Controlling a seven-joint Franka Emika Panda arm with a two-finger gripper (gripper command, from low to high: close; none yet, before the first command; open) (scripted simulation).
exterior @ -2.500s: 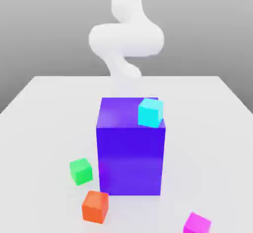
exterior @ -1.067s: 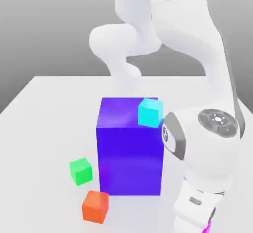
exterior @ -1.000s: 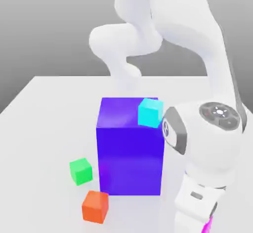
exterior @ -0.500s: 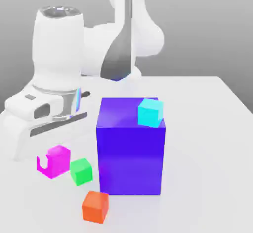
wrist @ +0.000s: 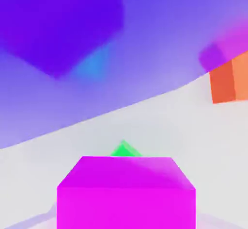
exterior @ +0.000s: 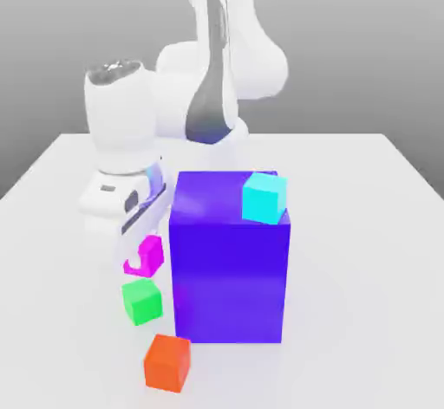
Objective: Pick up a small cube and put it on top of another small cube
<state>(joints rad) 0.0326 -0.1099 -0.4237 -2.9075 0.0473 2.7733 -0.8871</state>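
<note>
Magenta cube [exterior: 146, 256] clamped in closed hand [exterior: 139, 241].

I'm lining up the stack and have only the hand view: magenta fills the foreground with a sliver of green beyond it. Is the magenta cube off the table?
Observer: Yes. In the exterior view the magenta cube hangs in the tool above the table, just over the green cube and not resting on it.
Operator: What's close to the green cube on the side?
Observer: The big blue-violet block stands right beside it, on the exterior view's right, and is much taller than the green cube.
Operator: Anything on that block?
Observer: A cyan cube sits on its top, near the edge on the exterior view's right.
</note>
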